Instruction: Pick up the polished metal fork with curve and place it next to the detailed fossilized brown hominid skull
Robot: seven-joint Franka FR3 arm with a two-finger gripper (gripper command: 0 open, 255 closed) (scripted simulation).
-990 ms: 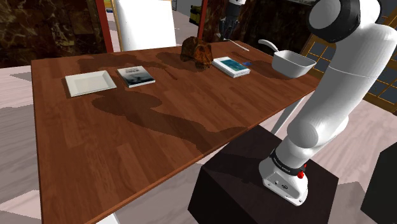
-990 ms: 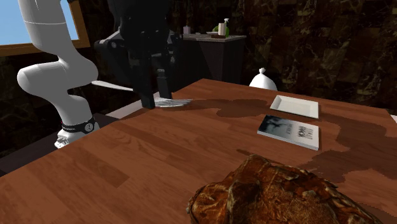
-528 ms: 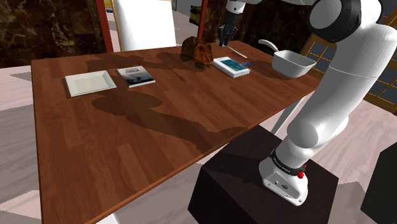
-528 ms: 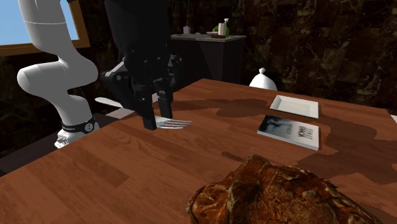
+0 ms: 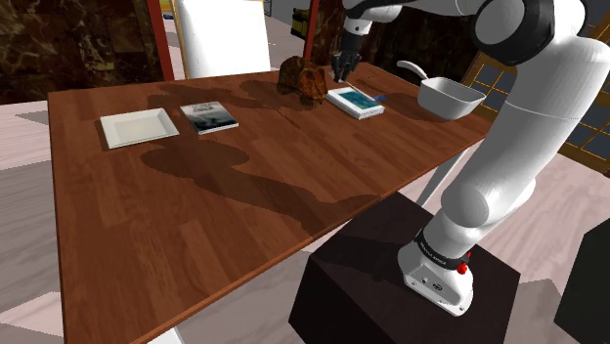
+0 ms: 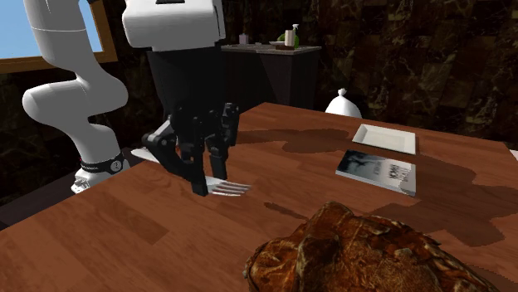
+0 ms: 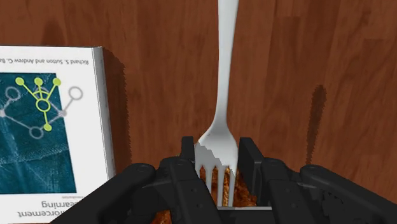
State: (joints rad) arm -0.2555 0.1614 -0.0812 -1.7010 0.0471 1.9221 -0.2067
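The fork's [image 7: 222, 108] tines are partly hidden between the black fingers [image 7: 249, 156], which are clamped on its head. Its handle is cut off in the wrist view. Since a second ago, it has been carried over the wooden table [image 6: 108, 224] towards the rough brown skull [image 6: 365, 253]. Smooth, pale and gently curved, it is held beside a book [image 7: 51, 121].
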